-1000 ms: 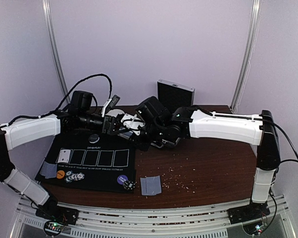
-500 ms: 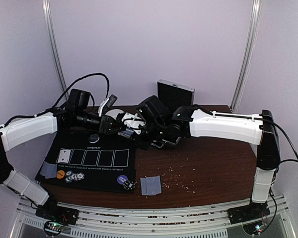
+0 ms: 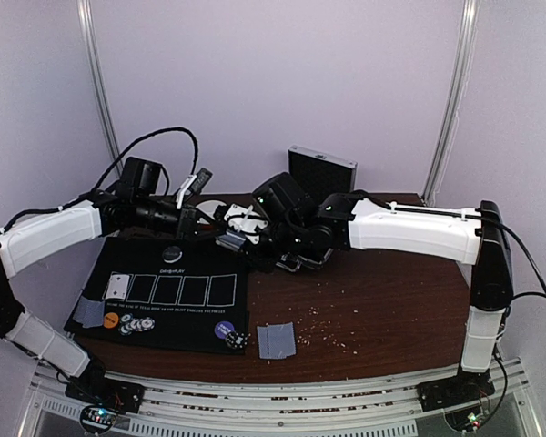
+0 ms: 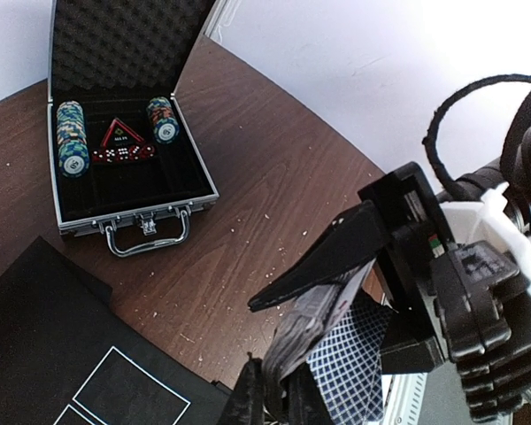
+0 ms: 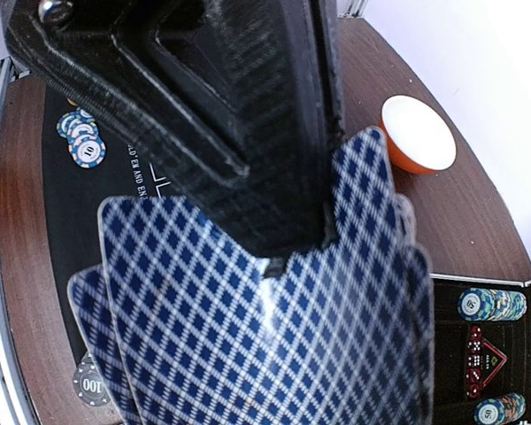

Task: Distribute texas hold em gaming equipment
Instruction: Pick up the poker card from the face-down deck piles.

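Note:
My right gripper (image 5: 283,257) is shut on a fanned deck of blue diamond-backed playing cards (image 5: 265,345), held above the mat's far edge (image 3: 233,239). In the left wrist view my left gripper (image 4: 279,400) is closed on the deck's lower edge (image 4: 314,332); how many cards it pinches I cannot tell. On the black mat (image 3: 200,319) lie one face-up card (image 3: 116,285), a face-down card (image 3: 89,312), an orange disc (image 3: 111,320), striped chips (image 3: 138,324), a purple disc (image 3: 224,330) and a black disc (image 3: 171,254). More face-down cards (image 3: 276,340) lie on the wood.
An open metal case (image 4: 115,190) with chip stacks and dice stands on the brown table (image 3: 382,300) behind the arms. An orange bowl with a white inside (image 5: 416,133) sits beyond the mat. Both arms meet over the mat's far edge.
My left gripper has closed from open and moved slightly left. The right gripper has kept its hold on the deck, shifting slightly.

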{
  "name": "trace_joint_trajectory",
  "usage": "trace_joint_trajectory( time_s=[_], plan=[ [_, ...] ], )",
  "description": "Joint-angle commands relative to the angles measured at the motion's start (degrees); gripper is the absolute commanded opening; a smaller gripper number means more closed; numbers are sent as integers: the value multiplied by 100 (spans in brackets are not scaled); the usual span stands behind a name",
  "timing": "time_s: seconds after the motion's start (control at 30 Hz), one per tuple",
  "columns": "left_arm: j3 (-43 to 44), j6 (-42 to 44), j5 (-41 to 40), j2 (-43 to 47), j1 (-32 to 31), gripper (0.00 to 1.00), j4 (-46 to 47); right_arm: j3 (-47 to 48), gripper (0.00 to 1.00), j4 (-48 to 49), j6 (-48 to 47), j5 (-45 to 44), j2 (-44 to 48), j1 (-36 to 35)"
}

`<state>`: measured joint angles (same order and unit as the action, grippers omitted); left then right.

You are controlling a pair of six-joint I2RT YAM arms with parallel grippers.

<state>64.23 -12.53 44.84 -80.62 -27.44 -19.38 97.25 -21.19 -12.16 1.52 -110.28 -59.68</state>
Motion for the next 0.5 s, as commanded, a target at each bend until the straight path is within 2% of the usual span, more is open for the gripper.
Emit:
trace_joint_trajectory(
  time_s=[0.0, 0.2, 0.3, 0.47],
  plan=[
    [134, 226, 199, 259, 4, 0, 30, 22, 43, 112, 10, 50, 121, 79],
    [257, 504, 175, 229, 25, 0, -261, -9, 43, 74, 54, 58, 129, 164],
    [275, 516, 251, 132, 30, 8, -229, -18, 43, 80, 81, 136, 138, 185],
    [359, 504, 367, -103, 35, 15, -210, -5, 43, 76, 82, 234, 130, 184]
  ],
)
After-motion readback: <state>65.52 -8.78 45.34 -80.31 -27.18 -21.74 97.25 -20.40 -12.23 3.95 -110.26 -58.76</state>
